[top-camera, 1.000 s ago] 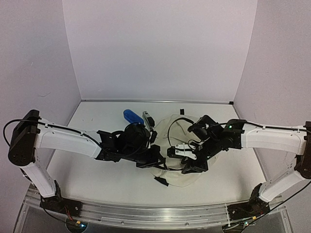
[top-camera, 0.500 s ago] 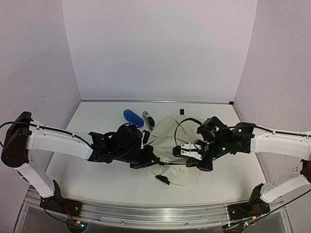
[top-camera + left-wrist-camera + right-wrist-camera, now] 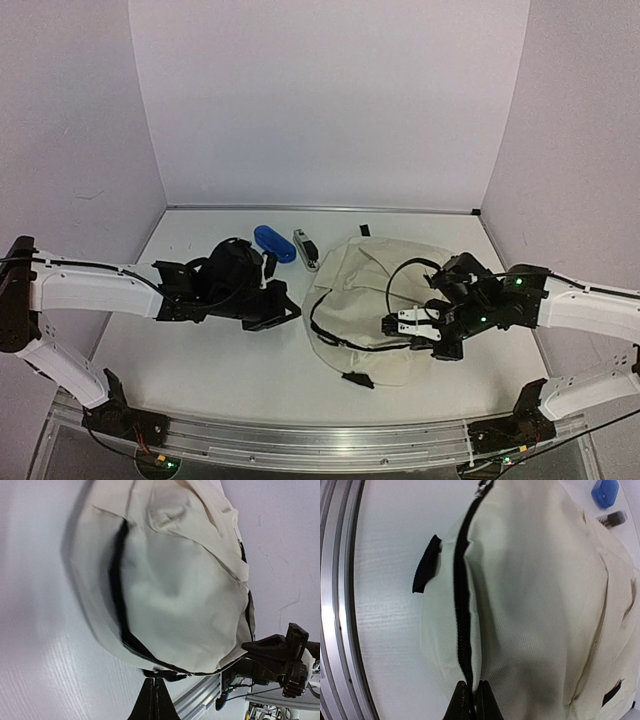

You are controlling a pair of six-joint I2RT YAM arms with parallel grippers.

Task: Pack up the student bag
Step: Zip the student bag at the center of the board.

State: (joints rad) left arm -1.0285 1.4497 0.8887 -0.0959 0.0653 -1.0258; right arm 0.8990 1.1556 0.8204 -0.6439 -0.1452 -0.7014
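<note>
Cream fabric student bag flat on table, right of centre. Right gripper pinched shut on its black zipper; left gripper closed, empty, apart from the bag. Looks like opening the zip; next calls for pulling along the track while steadying the fabric.

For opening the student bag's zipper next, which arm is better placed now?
Right. The right gripper already pinches the student bag at its black zipper. The left gripper is shut and apart from the bag.
</note>
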